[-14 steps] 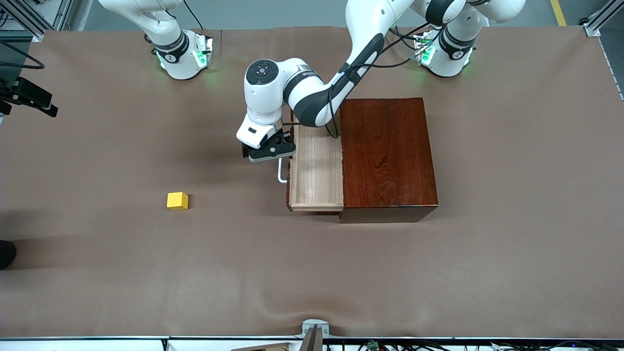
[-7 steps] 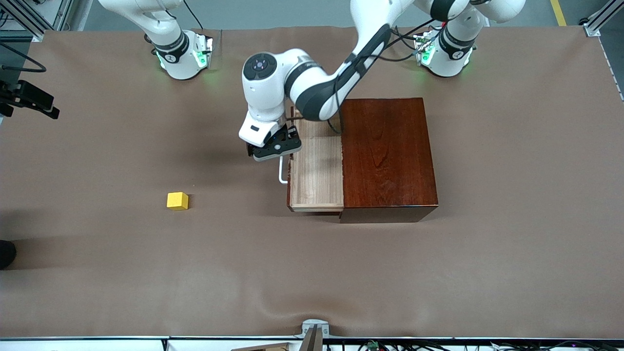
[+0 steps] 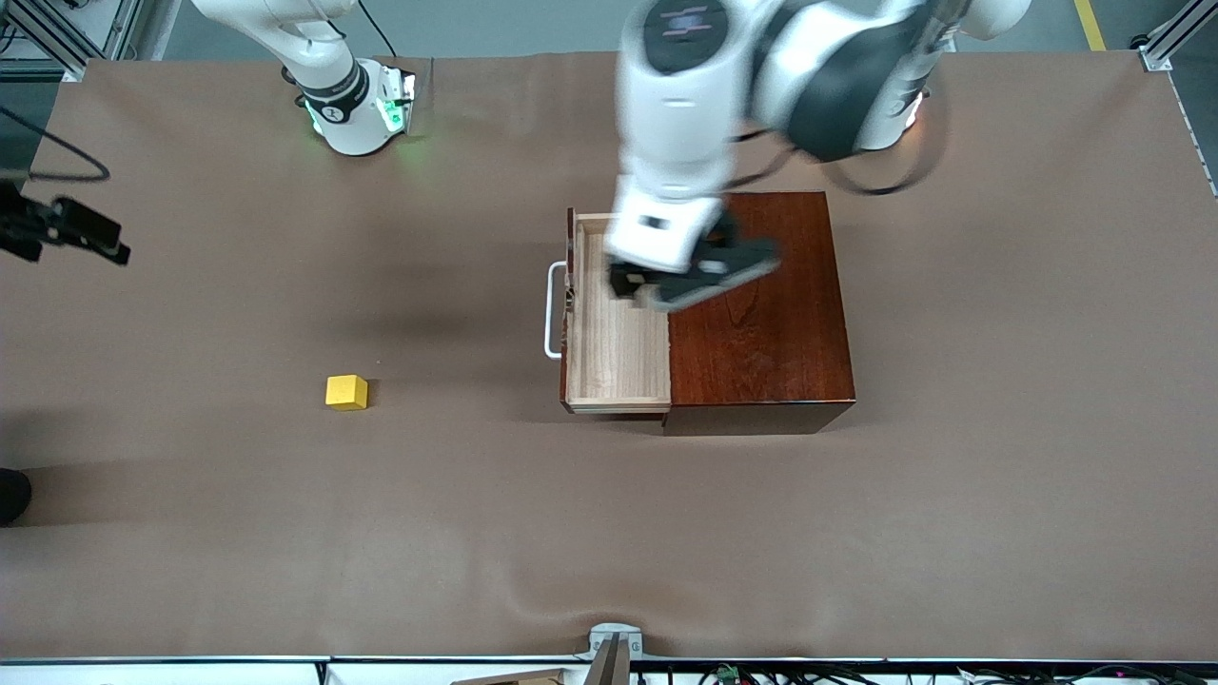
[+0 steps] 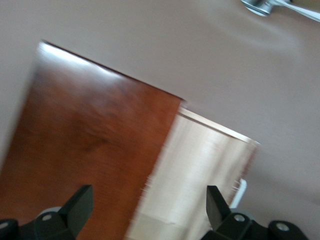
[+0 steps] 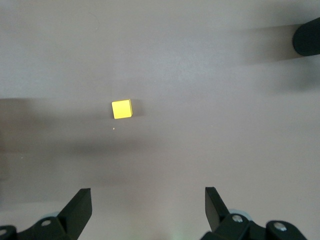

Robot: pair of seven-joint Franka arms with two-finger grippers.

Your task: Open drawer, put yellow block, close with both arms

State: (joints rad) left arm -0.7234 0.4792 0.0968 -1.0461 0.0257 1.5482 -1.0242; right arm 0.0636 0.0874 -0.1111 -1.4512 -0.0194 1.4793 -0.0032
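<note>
The drawer stands pulled out of the dark reddish-brown box, its white handle free and its pale tray bare. My left gripper is open and empty, up in the air over the seam between drawer and box. In the left wrist view it looks down on the box, the drawer and the handle. The yellow block lies on the table toward the right arm's end. My right gripper is open and empty, high over the table, with the block below it.
Brown table cover all round. A dark round object sits at the table's edge at the right arm's end, nearer the front camera than the block; it also shows in the right wrist view.
My left gripper has left the drawer handle, risen and swung over the drawer and box. The drawer stays pulled out. The block has not moved.
</note>
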